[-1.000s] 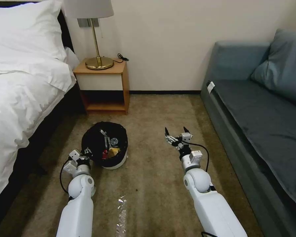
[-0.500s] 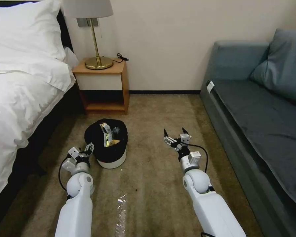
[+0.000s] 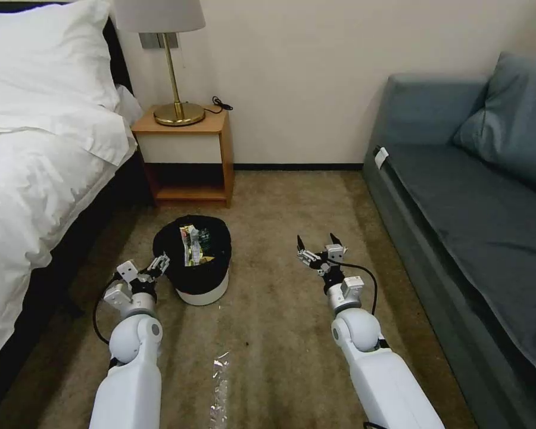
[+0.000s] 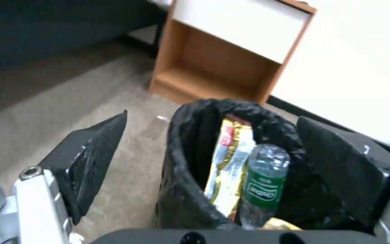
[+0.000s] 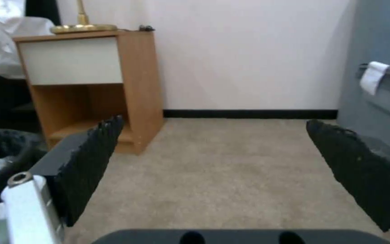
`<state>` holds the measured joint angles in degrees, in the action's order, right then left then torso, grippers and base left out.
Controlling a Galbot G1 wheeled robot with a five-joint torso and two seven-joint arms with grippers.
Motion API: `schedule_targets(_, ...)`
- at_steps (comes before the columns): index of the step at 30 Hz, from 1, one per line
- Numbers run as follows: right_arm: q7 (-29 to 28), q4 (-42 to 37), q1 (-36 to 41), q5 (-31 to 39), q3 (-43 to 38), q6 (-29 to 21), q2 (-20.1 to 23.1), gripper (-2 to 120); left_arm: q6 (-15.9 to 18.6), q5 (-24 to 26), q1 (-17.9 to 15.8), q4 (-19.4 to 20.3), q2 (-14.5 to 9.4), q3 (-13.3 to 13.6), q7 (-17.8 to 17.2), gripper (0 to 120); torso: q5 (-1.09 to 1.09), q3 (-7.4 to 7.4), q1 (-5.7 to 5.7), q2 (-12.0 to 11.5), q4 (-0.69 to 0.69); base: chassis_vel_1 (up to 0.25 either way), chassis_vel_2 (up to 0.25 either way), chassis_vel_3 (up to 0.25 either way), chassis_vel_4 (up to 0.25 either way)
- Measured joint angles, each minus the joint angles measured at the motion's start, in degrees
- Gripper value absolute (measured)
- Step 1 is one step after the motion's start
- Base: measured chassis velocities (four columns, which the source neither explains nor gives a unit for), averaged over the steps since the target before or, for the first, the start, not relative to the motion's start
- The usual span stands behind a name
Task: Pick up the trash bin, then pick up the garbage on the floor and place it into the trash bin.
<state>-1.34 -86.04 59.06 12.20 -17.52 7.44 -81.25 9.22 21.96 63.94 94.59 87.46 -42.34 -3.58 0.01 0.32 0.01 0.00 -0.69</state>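
Now | round white trash bin (image 3: 201, 292), crinkly black liner, upright on carpet | left gripper (image 3: 159, 263) spread beside | right gripper (image 3: 318, 245) spread, empty

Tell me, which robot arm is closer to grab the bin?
Probably the left. The left gripper sits right beside the trash bin, fingers open toward its rim, with litter inside. The right gripper hangs open over bare carpet, farther off.
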Motion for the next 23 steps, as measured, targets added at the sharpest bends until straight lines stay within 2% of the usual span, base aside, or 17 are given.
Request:
schedule_targets(4, 0.37, 0.44, 0.3, -1.16, -1.48, 0.5, -0.16, 100, 1.45, -3.09, 0.73, 2.41, -0.02, 0.0, 1.82, 100, 0.0, 0.0, 0.0, 0.0, 0.0, 0.0, 0.0, 0.0, 0.0)
schedule_targets(6, 0.31, 0.72, 0.71, -2.32, -3.57, 0.63, -0.94, 100, 2.98, -5.79, 1.4, 4.25, -0.21, 0.5, 4.15, 100, -0.01, 0.0, 0.0, 0.0, -0.01, 0.0, 0.0, 0.0, 0.0)
schedule_targets(9, -0.24, 0.49, 1.11, -3.09, -5.07, 0.13, -1.6, 100, 3.44, -7.97, 1.92, 4.81, -0.31, 0.59, 5.73, 100, -0.01, 0.0, 0.0, 0.0, 0.0, 0.0, 0.0, 0.0, 0.0)
schedule_targets(23, 0.01, -2.25, 4.97, -5.39, -10.04, 0.28, -2.96, 100, 3.94, -10.87, 3.53, 5.83, -0.53, 0.61, 10.87, 100, -0.01, 0.0, 0.0, 0.0, -0.01, 0.0, 0.0, 0.0, 0.0)
